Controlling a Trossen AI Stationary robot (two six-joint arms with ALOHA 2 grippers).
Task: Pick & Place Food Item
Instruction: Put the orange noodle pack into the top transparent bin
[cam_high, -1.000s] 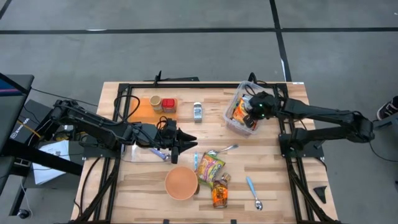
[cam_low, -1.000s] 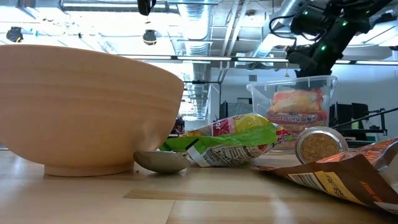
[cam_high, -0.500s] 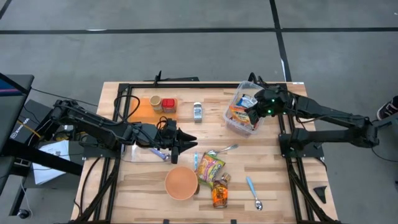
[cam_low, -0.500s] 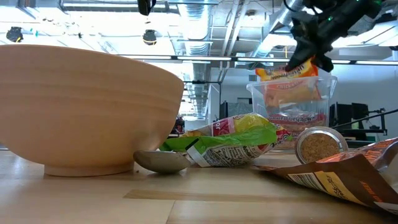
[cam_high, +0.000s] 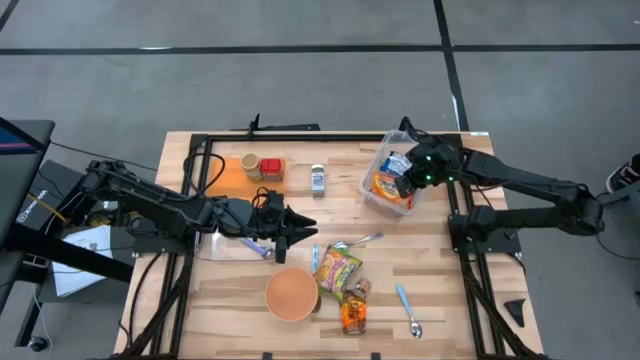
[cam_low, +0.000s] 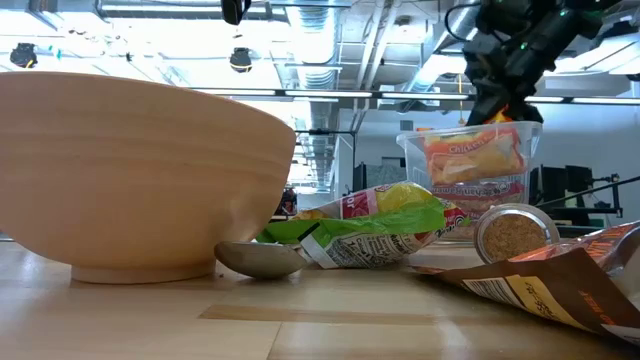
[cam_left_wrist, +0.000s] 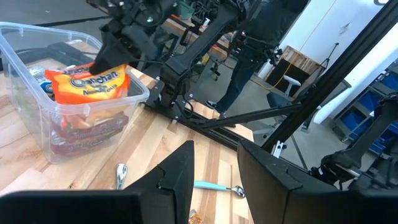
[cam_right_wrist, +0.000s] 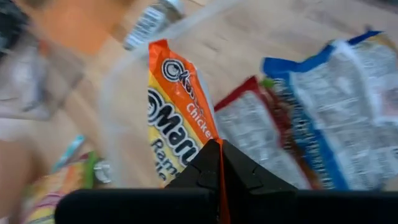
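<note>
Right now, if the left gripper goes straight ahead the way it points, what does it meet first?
Probably nothing close: the left gripper points across the table toward the right arm's base, well short of it. Depth is uncertain.

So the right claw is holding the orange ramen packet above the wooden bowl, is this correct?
Not quite. The right claw is shut on the orange ramen packet, but it holds it above the clear plastic bin, not the wooden bowl. The high view shows the bowl far away, near the table's front edge.
</note>
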